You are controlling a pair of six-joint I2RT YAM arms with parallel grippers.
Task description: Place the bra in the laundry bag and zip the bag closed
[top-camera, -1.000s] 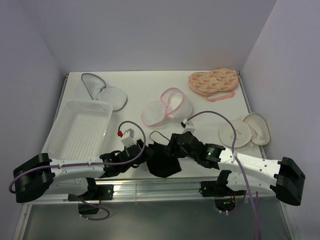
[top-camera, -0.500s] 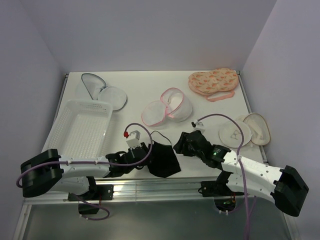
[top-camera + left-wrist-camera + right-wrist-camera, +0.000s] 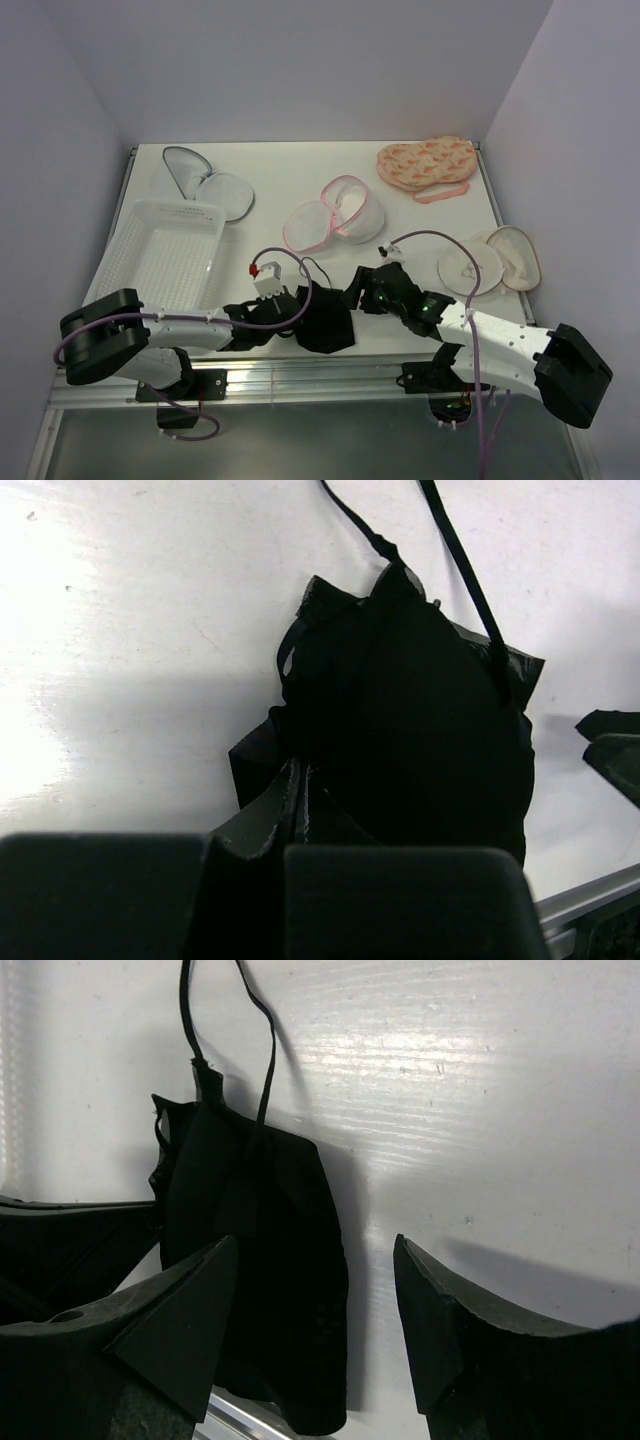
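The black bra (image 3: 328, 320) lies crumpled near the table's front edge, its thin straps (image 3: 455, 570) trailing toward the back. My left gripper (image 3: 300, 306) is at the bra's left edge, and in the left wrist view (image 3: 300, 775) its jaws are pressed together on the dark fabric. My right gripper (image 3: 358, 293) is just right of the bra, open; in the right wrist view (image 3: 315, 1305) the bra (image 3: 270, 1260) lies by the left finger (image 3: 185, 1315) and is not gripped. The laundry bag (image 3: 338, 213), white mesh with pink trim, lies open farther back at the middle.
A white plastic basket (image 3: 165, 258) stands at the left. Behind the basket lies a white mesh pouch with grey trim (image 3: 205, 182). An orange patterned pouch (image 3: 428, 165) is at the back right, and a white pouch with tan trim (image 3: 492, 262) at the right. A metal rail (image 3: 320, 375) runs along the front edge.
The left gripper has come down at the bra's edge and shut on it. The right gripper has opened wider and drawn back to the right.
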